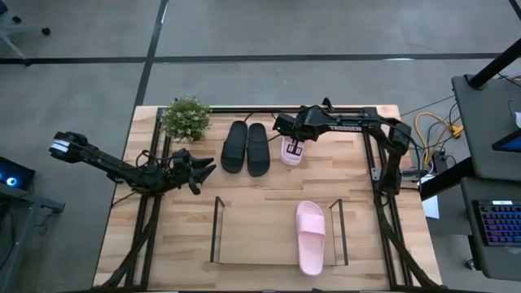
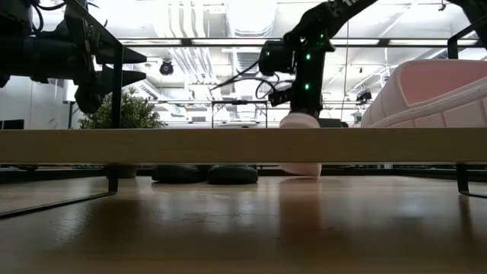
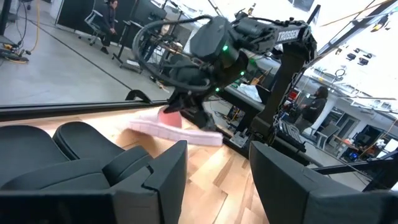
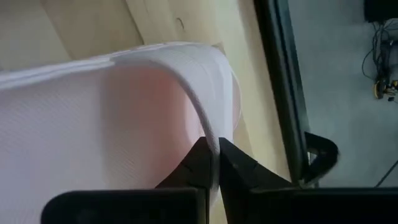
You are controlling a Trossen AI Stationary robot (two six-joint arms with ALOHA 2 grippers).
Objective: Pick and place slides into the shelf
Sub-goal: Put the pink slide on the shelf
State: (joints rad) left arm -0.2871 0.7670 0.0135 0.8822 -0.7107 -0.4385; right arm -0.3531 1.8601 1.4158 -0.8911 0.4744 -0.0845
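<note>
One pink slide (image 1: 292, 150) is pinched by its strap in the right pincer (image 1: 294, 146), at the far side of the worktop (image 1: 269, 191) just to the right of the black pair; the right wrist view shows the two dark fingertips (image 4: 200, 163) closed tight on the thin edge of the pale strap, and in the low view the slide hangs tilted under the pincer (image 2: 298, 114) with its lower end at or just above the wood, though contact cannot be told. The two black slides (image 1: 246, 147) lie side by side flat on the worktop, touching or nearly so, between the pink one and a small potted plant (image 1: 186, 117) at the far left corner. The other pink slide (image 1: 310, 237) already rests on the shelf (image 1: 244, 236), towards its right end next to the right dark metal upright, with the rest of the light board bare. The left pincer (image 1: 198, 172) hovers over the left part of the worktop, near the plant and the black pair, its fingers (image 3: 155, 177) spread apart and holding nothing. In the left wrist view a person (image 3: 112, 15) stands in the room beyond
</note>
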